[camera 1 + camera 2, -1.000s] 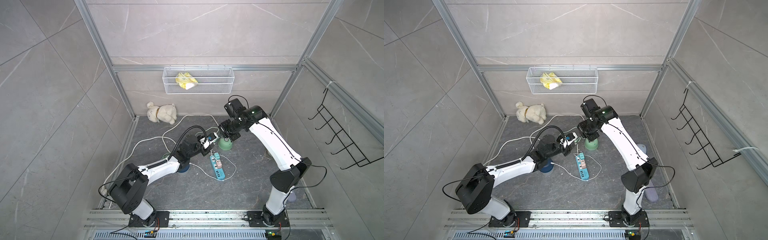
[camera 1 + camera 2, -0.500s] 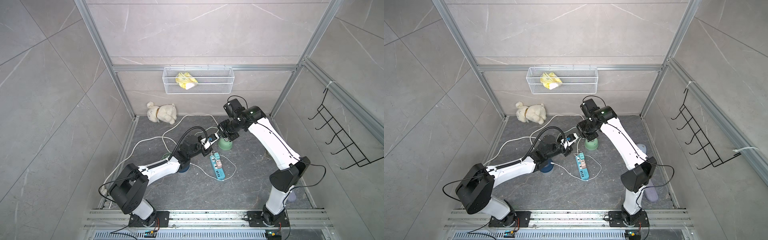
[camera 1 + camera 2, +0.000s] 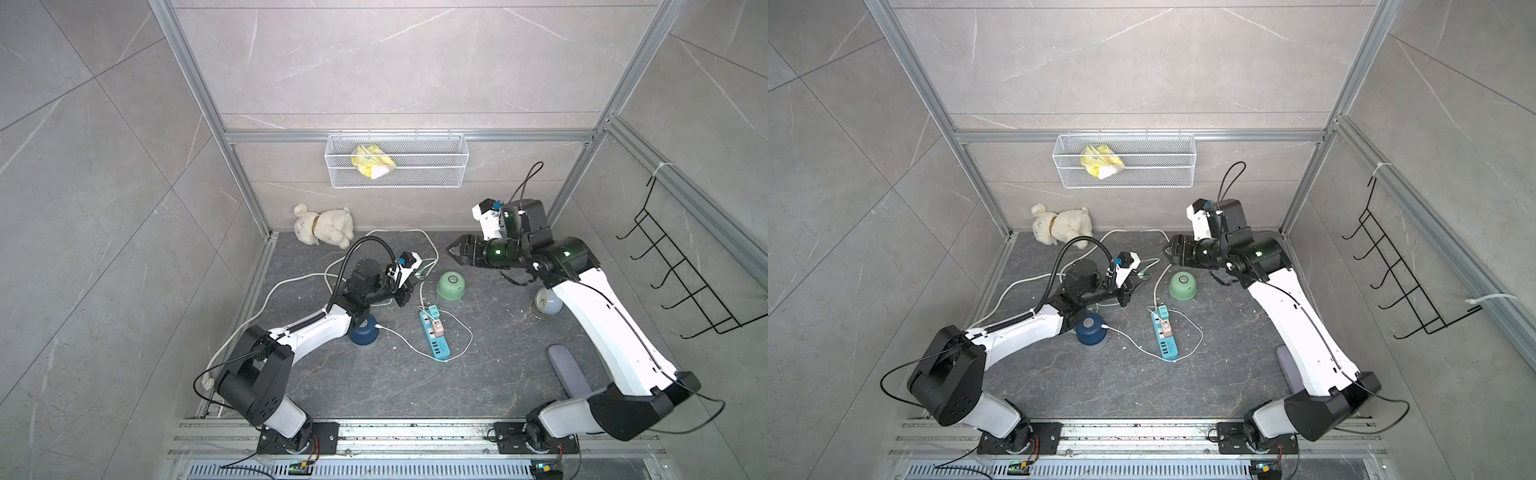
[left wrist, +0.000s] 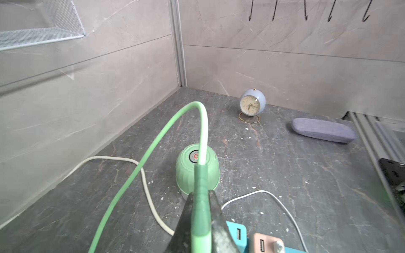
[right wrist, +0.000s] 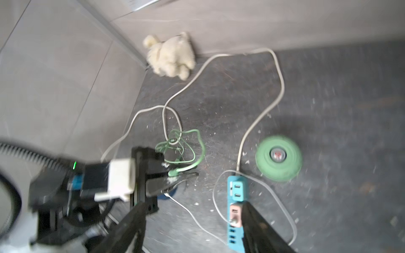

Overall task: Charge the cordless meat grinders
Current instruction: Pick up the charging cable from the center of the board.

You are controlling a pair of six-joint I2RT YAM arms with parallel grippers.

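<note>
The mint green meat grinder [image 3: 451, 285] stands on the dark floor, its top button facing up [image 4: 194, 156]. The navy blue meat grinder [image 3: 363, 328] sits partly under my left arm, with a white cable [image 3: 399, 337] plugged into its side. My left gripper [image 4: 200, 193] is shut on the plug end of a green cable [image 4: 153, 149], a little short of the green grinder. That cable loops back to a tangle on the floor [image 5: 182, 149]. My right gripper [image 3: 455, 251] hangs open and holds nothing, above and behind the green grinder.
A teal power strip [image 3: 434, 334] with adapters lies between the grinders, and its thick white cord [image 3: 428, 245] snakes along the floor. A ball-shaped clock [image 3: 546, 301] and a purple case [image 3: 569, 370] sit at the right, and a plush toy [image 3: 324, 226] at the back left. A wire basket [image 3: 395, 166] hangs on the back wall.
My left gripper has shut on the green cable's end. My right gripper has opened, let the cable go and drawn back to the right and upward.
</note>
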